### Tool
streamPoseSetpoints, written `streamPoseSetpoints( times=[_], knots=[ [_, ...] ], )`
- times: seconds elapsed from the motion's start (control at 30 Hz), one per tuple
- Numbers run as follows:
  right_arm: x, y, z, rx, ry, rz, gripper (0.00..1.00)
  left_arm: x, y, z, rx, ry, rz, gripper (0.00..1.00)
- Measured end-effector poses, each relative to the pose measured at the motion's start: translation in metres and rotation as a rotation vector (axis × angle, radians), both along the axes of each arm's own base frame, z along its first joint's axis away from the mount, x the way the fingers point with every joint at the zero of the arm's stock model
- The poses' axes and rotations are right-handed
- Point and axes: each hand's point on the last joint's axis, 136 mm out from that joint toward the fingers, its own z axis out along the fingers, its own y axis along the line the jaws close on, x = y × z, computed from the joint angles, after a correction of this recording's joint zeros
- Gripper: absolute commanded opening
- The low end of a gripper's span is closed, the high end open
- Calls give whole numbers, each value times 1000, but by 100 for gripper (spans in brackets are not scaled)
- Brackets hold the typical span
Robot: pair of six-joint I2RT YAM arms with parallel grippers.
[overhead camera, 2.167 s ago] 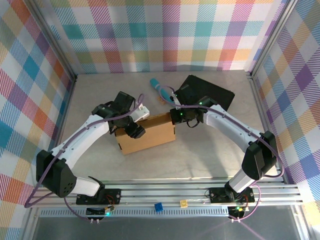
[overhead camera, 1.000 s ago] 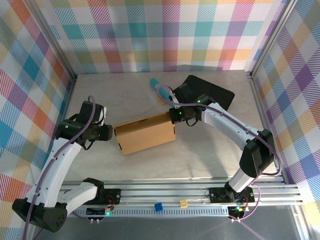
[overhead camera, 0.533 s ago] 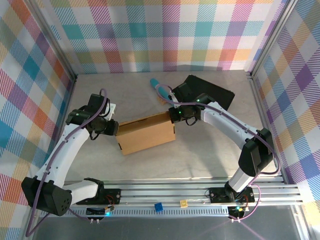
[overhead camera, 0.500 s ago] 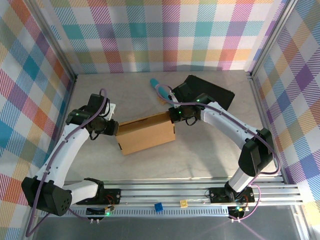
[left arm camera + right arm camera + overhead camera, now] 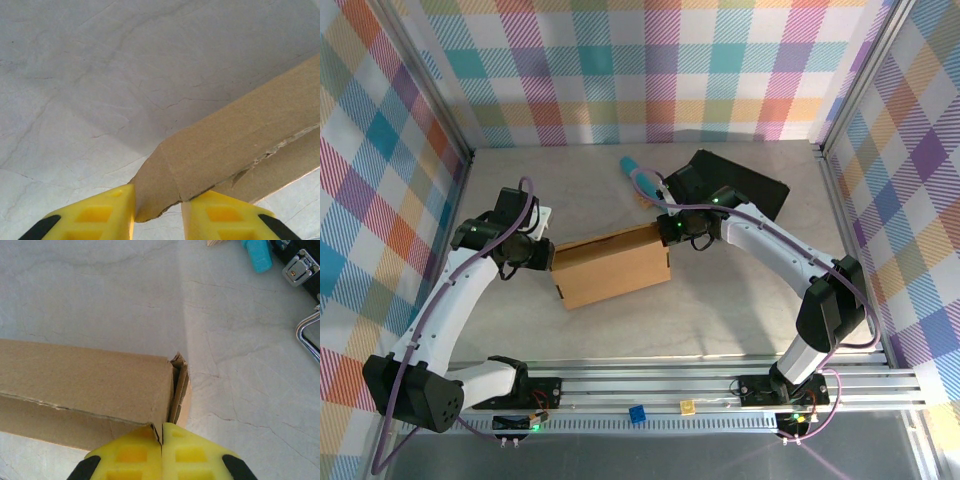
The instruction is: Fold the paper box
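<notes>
A plain brown corrugated cardboard mailer box [image 5: 615, 268] is lying mid-way across the pale marbled table [image 5: 740, 310]. The right gripper [image 5: 666, 236] is clenching its far right corner. The left gripper [image 5: 546, 257] is straddling the left corner with its yellow fingers [image 5: 95, 215], grip unclear.

- You have the right gripper [image 5: 161, 432] at the bottom edge, its yellow fingers pressed together against the near right corner of the paper box [image 5: 85, 380].
- Your box lies on the pale table [image 5: 100, 290].
- Top right you see a teal object [image 5: 257, 252] beside a black case [image 5: 305, 270] with a metal handle [image 5: 306, 337].
</notes>
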Motion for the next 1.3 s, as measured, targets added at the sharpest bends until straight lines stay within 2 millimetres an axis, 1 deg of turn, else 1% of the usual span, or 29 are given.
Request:
streamPoseSetpoints(
  times=[0.2,0.3,0.37,0.43,0.47,0.6,0.63,0.83,0.9,1.13,1.3],
  knots=[
    [0,0,0,0,0,0,0,0,0,-5,1,2,4,29],
    [0,0,0,0,0,0,0,-5,4,-9,15,7,11,29],
    [0,0,0,0,0,0,0,-8,6,-10,18,6,14,28],
    [0,0,0,-1,2,-1,0,-9,7,-10,16,2,19,25],
    [0,0,0,-1,2,0,0,-9,7,-9,13,-1,24,21],
    [-1,1,0,3,6,3,0,-9,5,-9,-12,1,33,1],
    [-2,1,0,6,7,5,0,-9,4,-9,-19,1,31,0],
    [-3,2,0,10,12,9,0,-10,-1,-8,-75,23,61,0],
    [-2,2,0,10,12,9,0,-7,-3,-7,-102,35,84,0],
    [-2,1,0,9,12,8,0,-1,-9,-3,-203,116,184,0],
    [-2,0,-1,3,11,4,0,-1,-14,2,-257,167,233,0]
  ],
)
